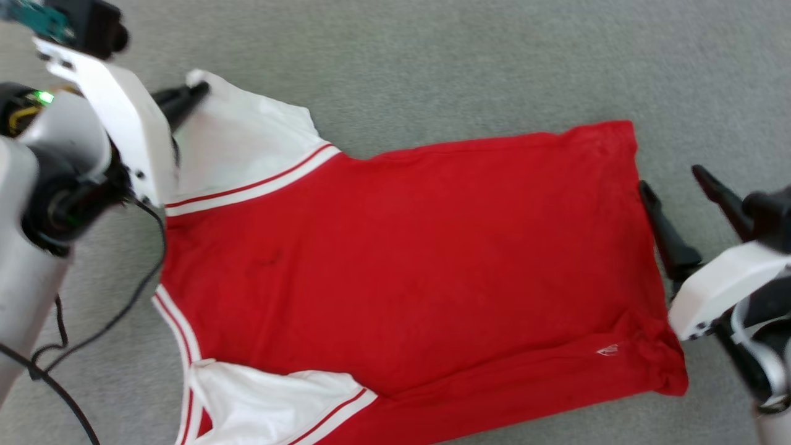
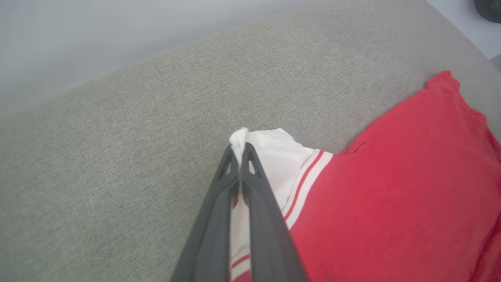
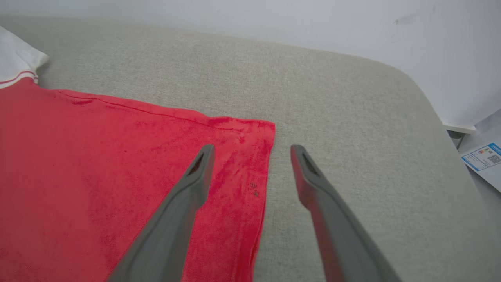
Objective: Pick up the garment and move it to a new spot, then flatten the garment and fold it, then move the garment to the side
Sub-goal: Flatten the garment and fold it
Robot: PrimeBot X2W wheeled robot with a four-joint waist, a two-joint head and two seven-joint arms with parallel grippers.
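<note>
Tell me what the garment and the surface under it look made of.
The garment: soft matte knit, probably jersey; it lies limp with small creases. The surface under it: grey woven upholstery cloth, matte, fine flecked weave; rounded edge suggests padding.

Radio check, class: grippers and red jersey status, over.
Left gripper shut on white sleeve tip. Right gripper open at hem. Red garment spread flat on grey cushion. Black cable beside its shoulder edge.
</note>
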